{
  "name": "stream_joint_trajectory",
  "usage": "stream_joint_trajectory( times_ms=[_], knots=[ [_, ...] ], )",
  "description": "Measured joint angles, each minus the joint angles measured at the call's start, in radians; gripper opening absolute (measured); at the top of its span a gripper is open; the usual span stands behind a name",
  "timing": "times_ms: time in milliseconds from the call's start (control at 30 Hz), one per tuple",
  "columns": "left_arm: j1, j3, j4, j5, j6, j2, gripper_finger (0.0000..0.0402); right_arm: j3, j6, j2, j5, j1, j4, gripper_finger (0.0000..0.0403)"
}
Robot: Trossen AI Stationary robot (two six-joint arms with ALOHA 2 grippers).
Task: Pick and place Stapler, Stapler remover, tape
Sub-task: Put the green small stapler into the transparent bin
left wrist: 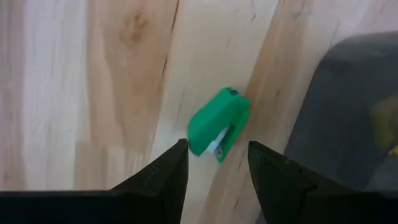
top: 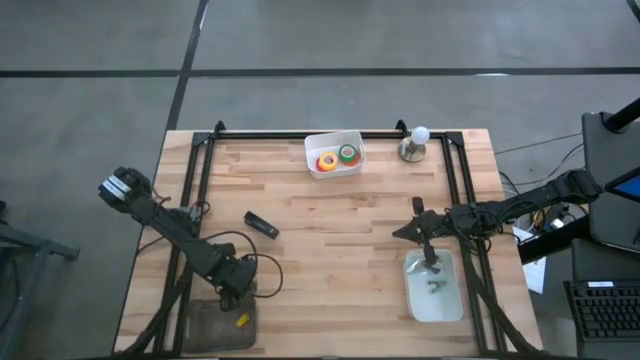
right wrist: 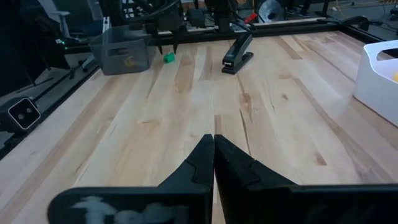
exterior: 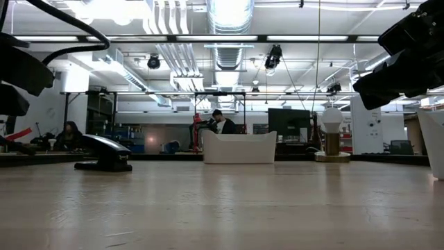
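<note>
A white rectangular bin (top: 333,154) with rounded corners stands at the far middle of the pale plank worktop (top: 330,210). In it lie ring-shaped tape rolls: a red one with a yellow one (top: 326,161) and a green one (top: 347,153) beside them.

A dark translucent grey bin (top: 218,323) sits at the near left corner with a small yellow object (top: 241,320) inside; what it is cannot be told. A clear, frosted tray (top: 434,287) at the near right holds a small grey item (top: 436,285).

The black stapler (top: 261,225) lies on the bare wood left of centre, well apart from every bin.

The green stapler remover (left wrist: 218,124), a smooth plastic wedge with a pale metal jaw, rests on the wood just beside the grey bin's edge. The left gripper (left wrist: 217,163) hovers over it with fingers spread apart, holding nothing.

The right gripper (right wrist: 213,146) is over the worktop near the clear tray, its dark fingers pressed together and empty.

A white bulb-topped object (top: 415,144) on a round base stands right of the white bin.
</note>
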State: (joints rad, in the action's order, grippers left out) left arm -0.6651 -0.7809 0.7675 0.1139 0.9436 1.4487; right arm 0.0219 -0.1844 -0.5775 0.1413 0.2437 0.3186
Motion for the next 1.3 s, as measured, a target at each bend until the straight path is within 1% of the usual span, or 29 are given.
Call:
stream_joint_trajectory(
  times_ms=[200,367,567,700,767,800,867,1300],
  knots=[
    [0.003,0.037,-0.045,-0.022,0.0,0.0,0.0168,0.0,0.003,0.0,0.0,0.0,-0.001,0.0008],
    [0.003,0.063,-0.051,-0.027,0.002,0.0,0.0167,0.0,0.004,0.0,0.0,0.0,-0.001,0.0008],
    [0.003,0.061,-0.057,-0.052,-0.003,0.0,0.0167,0.0,0.002,0.0,0.008,0.0,-0.001,0.0008],
    [0.004,0.049,-0.066,-0.116,-0.044,0.0,0.0167,0.0,0.001,0.0,0.016,0.0,-0.001,0.0008],
    [0.004,0.042,-0.066,-0.148,-0.104,0.0,0.0167,0.0,0.001,0.0,0.017,0.0,-0.001,0.0008],
    [0.004,0.037,-0.069,-0.157,-0.142,0.0,0.0168,0.0,0.001,0.0,0.017,0.0,-0.001,0.0008],
    [0.004,0.03,-0.069,-0.163,-0.162,0.0,0.0169,0.0,0.001,0.0,0.017,0.0,-0.001,0.0008],
    [0.005,0.067,-0.079,-0.158,-0.096,0.001,0.017,0.0,0.001,0.0,0.017,0.0,-0.009,0.0008]
  ],
)
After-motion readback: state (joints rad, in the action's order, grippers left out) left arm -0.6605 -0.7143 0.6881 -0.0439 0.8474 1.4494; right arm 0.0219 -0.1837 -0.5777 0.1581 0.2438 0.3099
